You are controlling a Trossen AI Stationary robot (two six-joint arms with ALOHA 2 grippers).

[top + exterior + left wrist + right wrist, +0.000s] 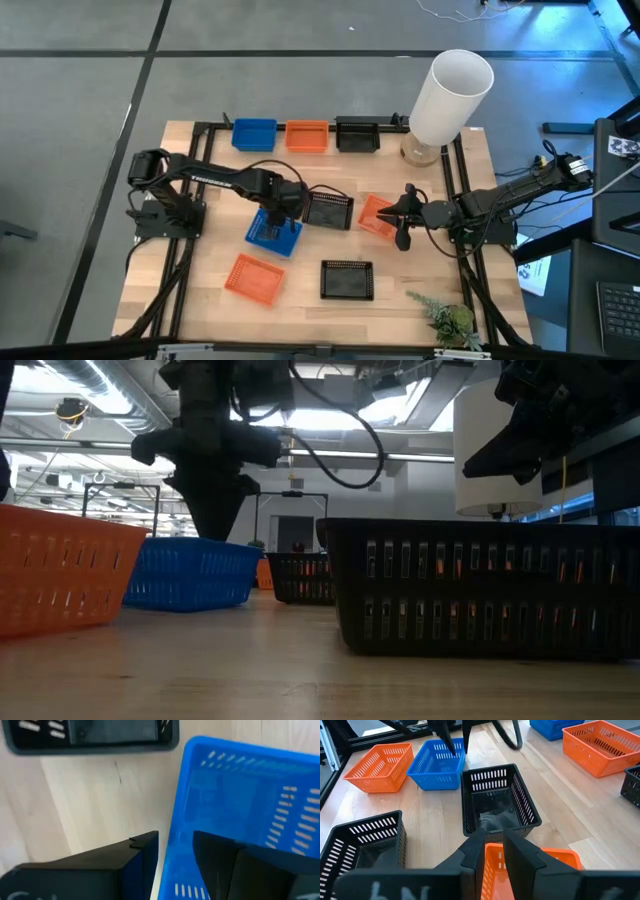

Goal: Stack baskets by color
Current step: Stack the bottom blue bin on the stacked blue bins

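Observation:
My left gripper (285, 208) points down over a blue basket (272, 233) in the table's middle. It is open, one finger (137, 865) outside the basket's far wall (172, 845), the other (225, 865) inside; whether they touch it I cannot tell. My right gripper (393, 213) is slightly open above an orange basket (375, 215) right of the middle. A black basket (328, 210) rests flat on the table between the two. At the near side sit an orange basket (253, 277) and a black basket (347, 280). One blue (254, 133), one orange (307, 134) and one black basket (357, 134) line the far edge. My right gripper holds nothing. The fingers come from the table's right, slanting a little downward. The orange basket below it rests on the table.
A tall white cylinder (450, 92) stands at the far right corner. A small green plant (450, 320) lies at the near right corner. Black frame rails (460, 200) run along the table's sides. Bare wood shows at the near left and between the near baskets.

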